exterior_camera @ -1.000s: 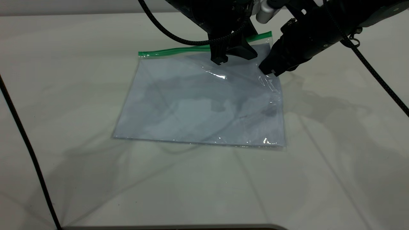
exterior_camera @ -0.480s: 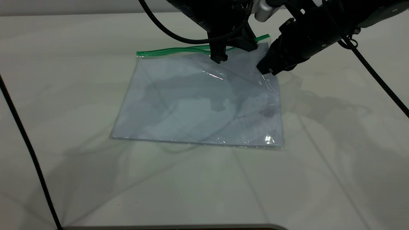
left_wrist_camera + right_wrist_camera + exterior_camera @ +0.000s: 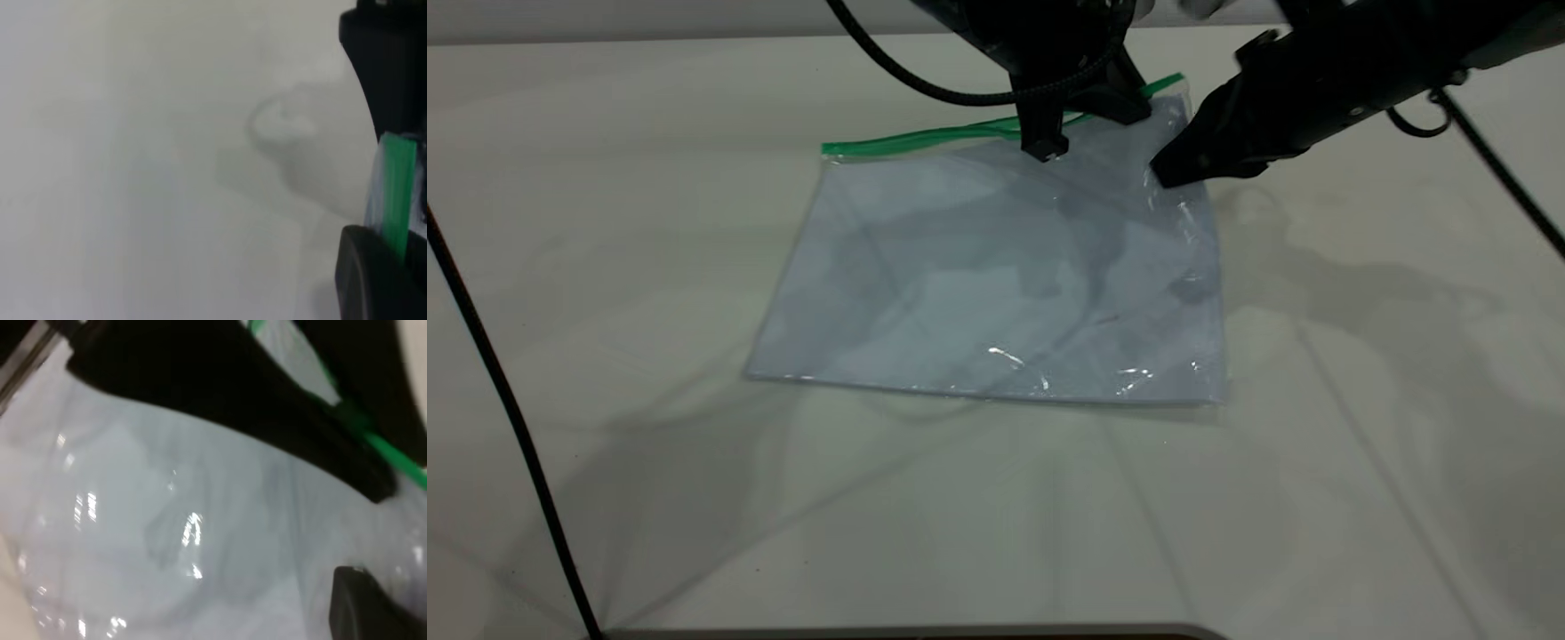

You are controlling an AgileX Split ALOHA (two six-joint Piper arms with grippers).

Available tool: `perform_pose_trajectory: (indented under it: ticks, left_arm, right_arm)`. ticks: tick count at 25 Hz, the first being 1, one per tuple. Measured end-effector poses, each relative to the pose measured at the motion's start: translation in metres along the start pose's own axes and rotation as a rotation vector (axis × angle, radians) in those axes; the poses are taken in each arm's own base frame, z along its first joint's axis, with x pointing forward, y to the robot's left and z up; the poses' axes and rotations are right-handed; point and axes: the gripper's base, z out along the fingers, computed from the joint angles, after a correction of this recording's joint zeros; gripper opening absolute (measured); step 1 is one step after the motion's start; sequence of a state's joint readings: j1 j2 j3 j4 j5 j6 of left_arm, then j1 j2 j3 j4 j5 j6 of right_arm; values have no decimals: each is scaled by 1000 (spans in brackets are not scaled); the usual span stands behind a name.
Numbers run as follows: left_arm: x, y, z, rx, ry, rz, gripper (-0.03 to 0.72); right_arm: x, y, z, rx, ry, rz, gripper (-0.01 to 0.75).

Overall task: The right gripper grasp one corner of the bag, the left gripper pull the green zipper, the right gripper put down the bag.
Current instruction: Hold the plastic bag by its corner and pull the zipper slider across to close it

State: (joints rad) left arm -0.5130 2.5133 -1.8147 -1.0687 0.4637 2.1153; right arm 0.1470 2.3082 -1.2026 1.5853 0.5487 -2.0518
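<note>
The bag, clear with white sheets inside, lies on the table with its far right corner raised. My right gripper is shut on the bag's right edge near that corner. One of its fingers rests on the plastic. The green zipper runs along the far edge and climbs to the raised corner. My left gripper is on that strip right of its middle. In the left wrist view the green zipper passes between its black fingers, which are shut on it. No slider tab shows.
The pale table stretches wide in front and to both sides of the bag. A black cable hangs down the left side. The table's front edge is at the bottom. The left gripper's body looms across the right wrist view.
The right gripper has risen, lifting the bag's far right corner. The bag shifted a little right. The left gripper has closed on the zipper.
</note>
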Motion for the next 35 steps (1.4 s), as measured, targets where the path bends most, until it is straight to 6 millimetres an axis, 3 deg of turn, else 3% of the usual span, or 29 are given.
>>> perform_pose_trajectory:
  ticks: [5, 13, 21, 35]
  left_arm:
    - [3, 2, -2, -7, -7, -50, 43]
    - [14, 7, -10, 0, -23, -120, 43]
    - [24, 3, -1, 8, -17, -148, 44]
    - [33, 5, -3, 1, -7, -167, 55]
  right_arm:
    - [4, -12, -10, -31, -42, 49, 35]
    - [1, -11, -12, -54, -76, 73, 35]
    - [2, -11, -12, -52, -72, 74, 35]
    - [2, -13, -13, -59, -82, 85, 35]
